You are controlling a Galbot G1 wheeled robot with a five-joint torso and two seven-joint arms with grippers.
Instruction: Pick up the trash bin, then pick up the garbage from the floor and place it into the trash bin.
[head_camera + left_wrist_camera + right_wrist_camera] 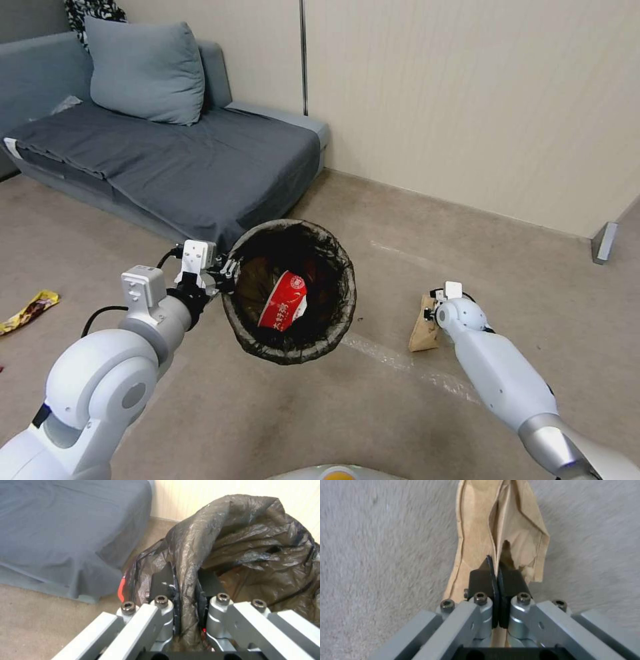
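The trash bin (348,287), with its dark bag liner (253,542) folded over the rim, hangs above the floor, its mouth tipped towards me. My left gripper (225,272) is shut on the near left rim, with liner pinched between its fingers (163,580). A red-and-white packet (283,301) lies inside the bin. To the right of the bin, a tan paper bag (422,333) of garbage is down around floor level. My right gripper (496,562) is shut on the bag's upper edge (476,530). Whether the bag touches the floor I cannot tell.
A grey sofa (167,153) with a pillow (143,70) stands at the back left, close behind the bin. A yellow snack wrapper (30,310) lies on the floor at far left. The wall (467,100) runs behind, with a corner piece (603,241) at right.
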